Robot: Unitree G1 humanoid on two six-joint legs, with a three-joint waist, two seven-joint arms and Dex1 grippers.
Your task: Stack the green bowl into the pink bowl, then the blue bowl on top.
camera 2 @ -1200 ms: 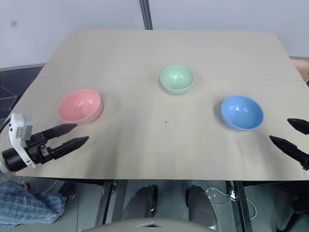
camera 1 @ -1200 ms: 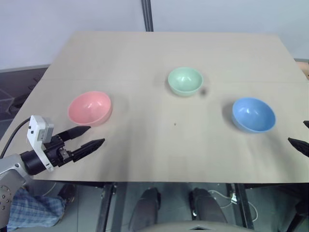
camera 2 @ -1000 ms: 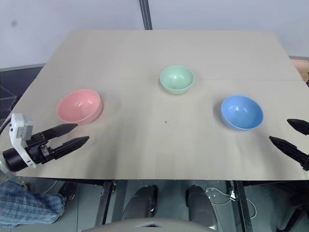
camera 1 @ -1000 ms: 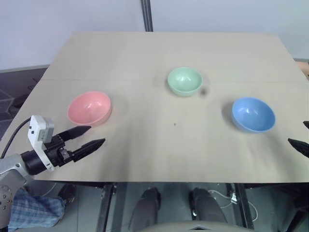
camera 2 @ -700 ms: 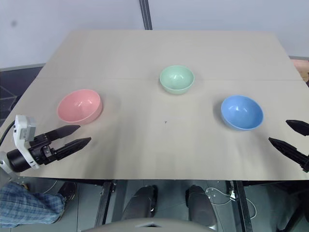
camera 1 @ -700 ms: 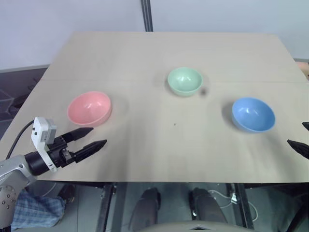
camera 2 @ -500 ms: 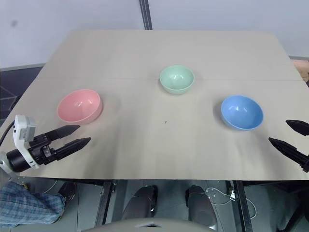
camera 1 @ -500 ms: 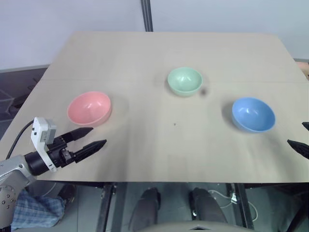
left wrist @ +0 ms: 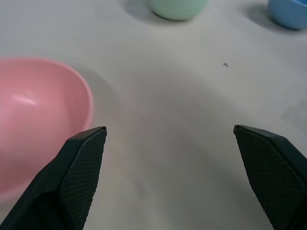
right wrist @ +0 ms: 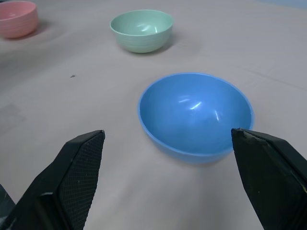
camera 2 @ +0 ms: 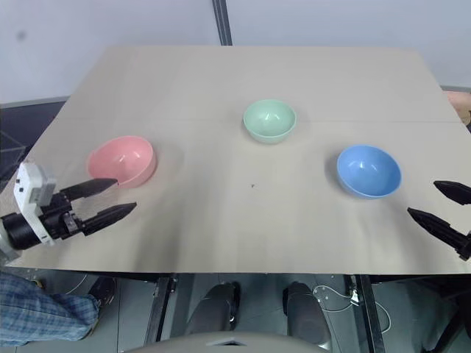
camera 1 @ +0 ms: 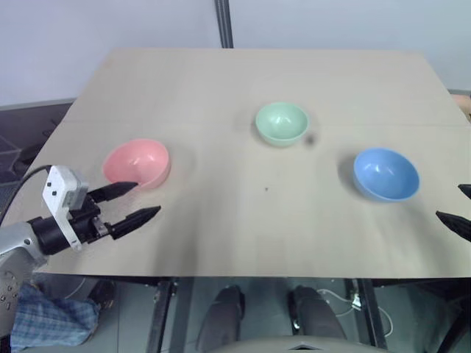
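Note:
Three bowls stand apart on the tan table (camera 1: 243,220). The pink bowl (camera 1: 137,163) is at the left, the green bowl (camera 1: 282,123) at the middle back, the blue bowl (camera 1: 385,174) at the right. My left gripper (camera 1: 135,202) hovers open and empty just in front of the pink bowl, one fingertip overlapping its near rim in the head view. In the left wrist view the pink bowl (left wrist: 38,120) lies close beside one finger. My right gripper (camera 2: 441,202) is open and empty at the table's right edge, near the blue bowl (right wrist: 195,115).
A small dark speck (camera 1: 266,189) marks the table's middle. A black post (camera 1: 223,22) rises behind the far edge. The floor drops away past the table's left and near edges.
My left gripper has risen a little, moved toward the pink bowl and turned slightly. The right gripper and the bowls have stayed put.

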